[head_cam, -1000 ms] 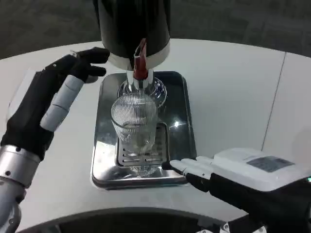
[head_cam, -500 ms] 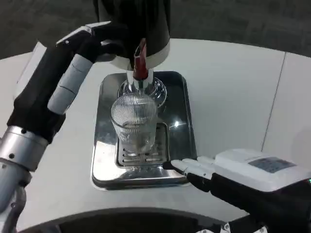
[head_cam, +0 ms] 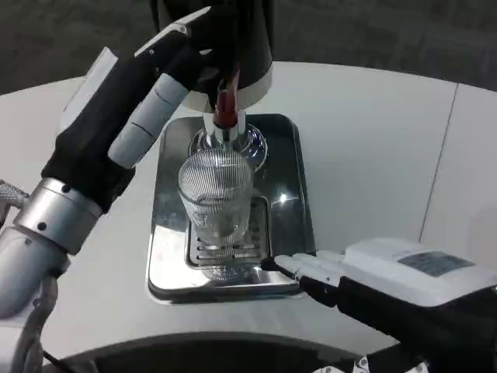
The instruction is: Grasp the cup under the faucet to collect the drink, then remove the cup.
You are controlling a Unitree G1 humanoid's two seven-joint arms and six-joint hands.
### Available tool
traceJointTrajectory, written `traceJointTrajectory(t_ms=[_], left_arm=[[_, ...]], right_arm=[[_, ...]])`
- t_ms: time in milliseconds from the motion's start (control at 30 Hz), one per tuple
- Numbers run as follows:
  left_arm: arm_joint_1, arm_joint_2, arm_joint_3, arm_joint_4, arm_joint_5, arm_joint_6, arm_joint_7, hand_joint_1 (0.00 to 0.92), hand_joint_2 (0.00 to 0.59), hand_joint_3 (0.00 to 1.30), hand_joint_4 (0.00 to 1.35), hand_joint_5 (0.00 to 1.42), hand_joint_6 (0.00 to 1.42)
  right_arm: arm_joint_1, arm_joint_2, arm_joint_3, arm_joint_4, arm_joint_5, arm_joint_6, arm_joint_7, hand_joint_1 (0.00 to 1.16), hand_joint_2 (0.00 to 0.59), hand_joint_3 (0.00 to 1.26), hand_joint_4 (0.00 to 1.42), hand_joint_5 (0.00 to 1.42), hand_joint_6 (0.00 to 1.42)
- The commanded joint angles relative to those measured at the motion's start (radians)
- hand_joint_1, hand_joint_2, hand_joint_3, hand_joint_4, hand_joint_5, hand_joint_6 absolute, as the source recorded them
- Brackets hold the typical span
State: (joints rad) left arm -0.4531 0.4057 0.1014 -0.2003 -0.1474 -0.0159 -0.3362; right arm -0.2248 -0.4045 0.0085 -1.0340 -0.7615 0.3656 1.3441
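Note:
A clear ribbed glass cup [head_cam: 215,198] stands upright on the grate of a shiny metal drip tray [head_cam: 289,210], right below the chrome faucet [head_cam: 224,134] with its red tap lever [head_cam: 224,101] on a black dispenser [head_cam: 225,39]. My left hand [head_cam: 151,93] is raised beside the dispenser, its fingertips reaching up against the dispenser body just left of the red lever. My right hand [head_cam: 373,280] is held above the table at the tray's front right corner, fingers pointing toward the tray, apart from the cup and holding nothing.
The white round table [head_cam: 373,155] has free room to the right of the tray. Its front edge curves close below the tray. A seam in the tabletop runs down the right side.
My left hand has risen and swung right, from beside the tray's left edge up to the dispenser near the red lever. The right hand and the cup have stayed put.

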Motion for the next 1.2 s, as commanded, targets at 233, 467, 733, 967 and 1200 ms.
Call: traceJointTrajectory(t_ms=[233, 467, 733, 967, 1200], left_arm=[[-0.047, 0.007, -0.039, 0.068, 0.011, 0.009, -0.063, 0.000, 0.089, 0.17, 0.13, 0.22, 0.16], [-0.064, 0.013, -0.067, 0.103, 0.021, -0.005, -0.101, 0.000, 0.093, 0.16, 0.10, 0.19, 0.14], [-0.078, 0.065, -0.101, 0.094, 0.107, -0.085, -0.132, 0.000, 0.084, 0.14, 0.08, 0.17, 0.11], [-0.082, 0.105, -0.115, 0.136, 0.185, -0.171, -0.136, 0.000, 0.090, 0.13, 0.08, 0.17, 0.11], [-0.084, 0.126, -0.127, 0.193, 0.214, -0.236, -0.140, 0.000, 0.093, 0.13, 0.07, 0.17, 0.11]], right_arm=[[-0.002, 0.002, 0.008, -0.013, -0.012, 0.005, 0.000, 0.46, 0.454, 0.00, 0.00, 0.00, 0.00], [-0.002, 0.004, 0.004, -0.013, -0.010, 0.006, -0.001, 0.46, 0.454, 0.00, 0.00, 0.00, 0.00], [0.004, 0.012, 0.002, -0.013, -0.007, 0.006, -0.004, 0.46, 0.454, 0.00, 0.00, 0.00, 0.00], [0.008, 0.025, 0.000, -0.013, -0.010, 0.004, -0.004, 0.46, 0.454, 0.00, 0.00, 0.00, 0.00], [0.015, 0.043, 0.000, -0.013, -0.026, 0.014, 0.000, 0.46, 0.454, 0.00, 0.00, 0.00, 0.00]])
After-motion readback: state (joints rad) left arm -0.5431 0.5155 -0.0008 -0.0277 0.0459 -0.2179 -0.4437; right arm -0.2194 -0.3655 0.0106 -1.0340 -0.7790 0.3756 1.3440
